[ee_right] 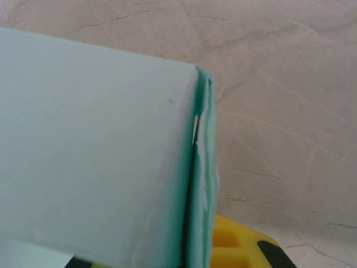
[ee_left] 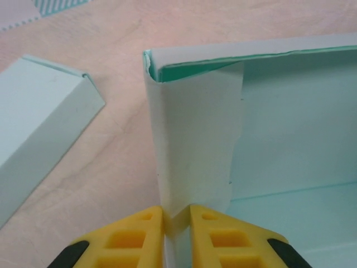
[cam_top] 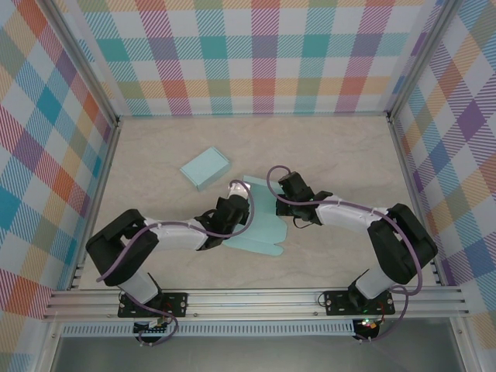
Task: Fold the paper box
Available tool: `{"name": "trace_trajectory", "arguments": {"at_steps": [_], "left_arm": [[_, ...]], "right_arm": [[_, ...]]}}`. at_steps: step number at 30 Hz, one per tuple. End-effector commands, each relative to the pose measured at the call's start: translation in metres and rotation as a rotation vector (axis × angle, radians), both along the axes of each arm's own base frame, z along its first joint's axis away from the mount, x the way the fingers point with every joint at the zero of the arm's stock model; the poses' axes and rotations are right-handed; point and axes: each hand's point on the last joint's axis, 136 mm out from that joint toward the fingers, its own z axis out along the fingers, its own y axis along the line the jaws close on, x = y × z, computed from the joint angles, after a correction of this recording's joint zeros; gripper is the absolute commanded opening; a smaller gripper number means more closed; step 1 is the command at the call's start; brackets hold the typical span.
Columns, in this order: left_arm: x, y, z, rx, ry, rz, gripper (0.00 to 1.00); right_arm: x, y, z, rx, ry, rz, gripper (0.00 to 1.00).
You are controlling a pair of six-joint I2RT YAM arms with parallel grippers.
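step: raising and creasing a side wall of the paper box point(cam_top: 260, 223); judged mid-fold, walls not locked yet
left gripper point(ee_left: 177, 215): part open around the corner flap point(ee_left: 195, 139), yellow pads on either side of its lower edge
right gripper point(ee_right: 192, 254): clenched, apparently on the edge of an upright box wall point(ee_right: 95, 156); one yellow finger point(ee_right: 234, 240) showed beside the paper, the other was mostly hidden
box position: mid-table point(cam_top: 349, 155), between the two grippers, part flat and part raised; the left gripper was at its left end, the right gripper at its right end
box vs left gripper: flap rose straight up from the pads, box interior to the right of it
how to do it well: keep the pinch low on the flap, swing it inward along the crease, hold the opposite wall steady so the sheet doesn't slide
risk: thin paper, too hard a pull would likely buckle or tear it
other: a finished box point(cam_top: 204, 167) lay near, up-left, apart from the grippers
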Motion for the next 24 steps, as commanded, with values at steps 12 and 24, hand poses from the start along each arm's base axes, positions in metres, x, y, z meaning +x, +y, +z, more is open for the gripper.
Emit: {"name": "trace_trajectory", "arguments": {"at_steps": [12,24], "left_arm": [[0.017,-0.002,0.033,0.069,-0.148,0.081,0.21],[0.031,0.023,0.044,0.13,-0.208,0.315,0.08]], "right_arm": [[-0.02,0.016,0.004,0.069,0.04,0.073,0.0],[-0.03,0.027,0.016,0.152,0.06,0.084,0.0]]}}
